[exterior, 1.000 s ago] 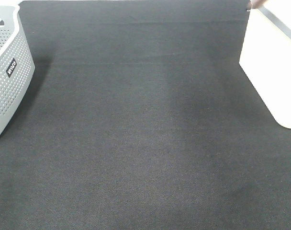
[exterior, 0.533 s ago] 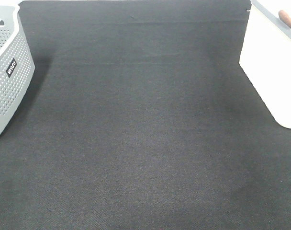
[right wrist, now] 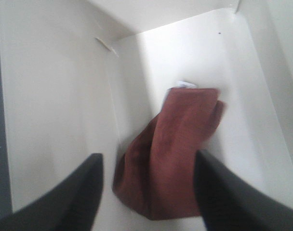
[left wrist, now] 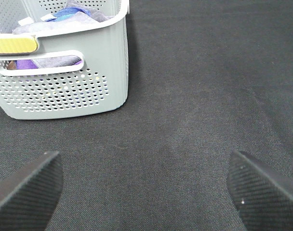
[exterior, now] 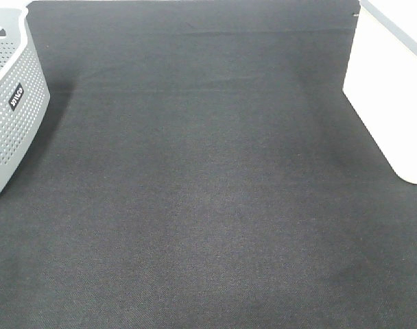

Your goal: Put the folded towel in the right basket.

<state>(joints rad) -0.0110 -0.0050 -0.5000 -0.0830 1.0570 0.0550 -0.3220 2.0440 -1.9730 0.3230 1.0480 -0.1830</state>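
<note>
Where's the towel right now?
Right wrist view: the reddish towel is inside the white basket, near one side wall, between the spread fingers of the right gripper. The exterior high view, far right, shows only the basket's outside.

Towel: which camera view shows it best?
Right wrist view: the red-brown towel shows plainly, though blurred, inside the white basket. Exterior high shows only that basket's outer wall, no towel. Left wrist shows none of it.
</note>
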